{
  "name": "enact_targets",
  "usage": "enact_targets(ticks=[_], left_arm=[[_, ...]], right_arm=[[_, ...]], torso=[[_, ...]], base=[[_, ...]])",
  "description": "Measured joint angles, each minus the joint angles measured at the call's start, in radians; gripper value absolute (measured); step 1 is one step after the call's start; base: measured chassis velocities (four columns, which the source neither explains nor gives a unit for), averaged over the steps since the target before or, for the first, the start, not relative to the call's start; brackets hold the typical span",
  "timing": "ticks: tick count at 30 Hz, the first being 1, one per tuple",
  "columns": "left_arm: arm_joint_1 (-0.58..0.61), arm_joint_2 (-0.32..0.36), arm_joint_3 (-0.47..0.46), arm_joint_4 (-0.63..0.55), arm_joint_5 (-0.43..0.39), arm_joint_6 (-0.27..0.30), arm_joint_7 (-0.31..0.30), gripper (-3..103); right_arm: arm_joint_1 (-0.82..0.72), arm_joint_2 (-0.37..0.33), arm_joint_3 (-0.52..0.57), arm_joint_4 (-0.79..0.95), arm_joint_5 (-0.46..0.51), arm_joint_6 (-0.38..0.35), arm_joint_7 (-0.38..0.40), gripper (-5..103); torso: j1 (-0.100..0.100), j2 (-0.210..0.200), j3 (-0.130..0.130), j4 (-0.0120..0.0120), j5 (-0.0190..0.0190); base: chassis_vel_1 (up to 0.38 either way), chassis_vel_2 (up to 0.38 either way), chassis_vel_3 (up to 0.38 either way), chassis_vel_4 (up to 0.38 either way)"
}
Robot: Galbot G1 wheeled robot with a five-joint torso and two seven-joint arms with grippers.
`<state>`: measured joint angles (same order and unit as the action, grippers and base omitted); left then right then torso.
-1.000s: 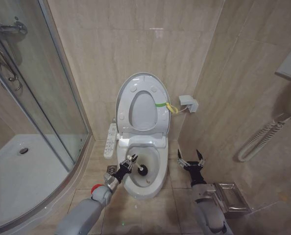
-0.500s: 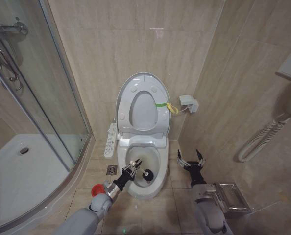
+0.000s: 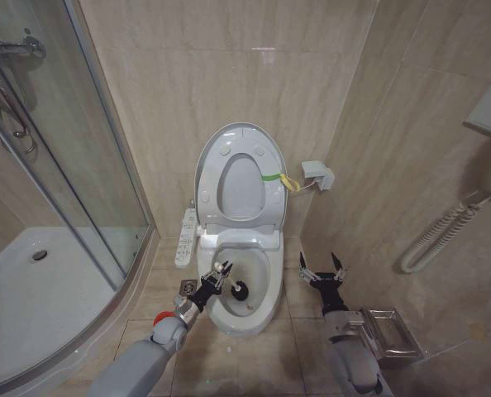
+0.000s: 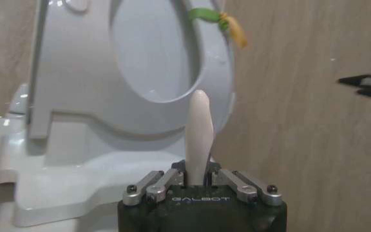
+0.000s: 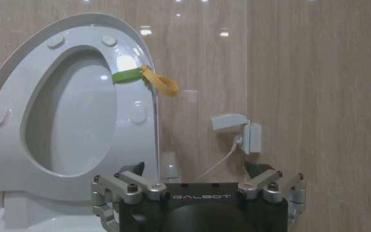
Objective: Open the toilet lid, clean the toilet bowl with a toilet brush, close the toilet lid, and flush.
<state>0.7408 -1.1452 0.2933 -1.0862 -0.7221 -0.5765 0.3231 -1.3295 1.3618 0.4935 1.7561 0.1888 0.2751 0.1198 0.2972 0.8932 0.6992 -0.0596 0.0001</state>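
**Brush head down in the open bowl**

The toilet lid (image 3: 240,174) stands raised against the tiled wall, its green strap and yellow loop at the right edge. The left gripper (image 3: 215,275) is over the left rim of the toilet bowl (image 3: 262,304), fingers clamped on the pale handle of the toilet brush (image 3: 239,289); the black bristle head lies inside the bowl, seemingly against its inner wall, though contact is hard to judge. The right gripper (image 3: 321,271) hovers just right of the bowl, fingers spread apart and holding nothing.
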Motion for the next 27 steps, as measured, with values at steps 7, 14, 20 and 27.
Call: enact_targets(ticks=[7, 14, 20, 27], left_arm=[[0.078, 0.03, 0.022, -0.093, 0.006, 0.012, -0.019, 19], [0.053, -0.01, -0.003, 0.029, 0.019, -0.008, -0.013, 19], [0.049, 0.032, -0.017, -0.01, 0.02, 0.001, -0.034, 19], [0.106, 0.089, 0.003, -0.173, 0.02, 0.033, -0.064, 19]], right_arm=[[0.0, 0.0, 0.0, 0.0, 0.0, 0.0, 0.0, 100], [0.0, 0.0, 0.0, 0.0, 0.0, 0.0, 0.0, 100], [0.0, 0.0, 0.0, 0.0, 0.0, 0.0, 0.0, 100], [0.0, 0.0, 0.0, 0.0, 0.0, 0.0, 0.0, 100]], torso=[[0.0, 0.0, 0.0, 0.0004, 0.0001], [0.0, 0.0, 0.0, -0.0002, -0.0005], [0.0, 0.0, 0.0, 0.0001, -0.0001], [0.0, 0.0, 0.0, 0.0001, -0.0001]], base=[[0.0, 0.0, 0.0, 0.0], [0.0, 0.0, 0.0, 0.0], [0.0, 0.0, 0.0, 0.0], [0.0, 0.0, 0.0, 0.0]])
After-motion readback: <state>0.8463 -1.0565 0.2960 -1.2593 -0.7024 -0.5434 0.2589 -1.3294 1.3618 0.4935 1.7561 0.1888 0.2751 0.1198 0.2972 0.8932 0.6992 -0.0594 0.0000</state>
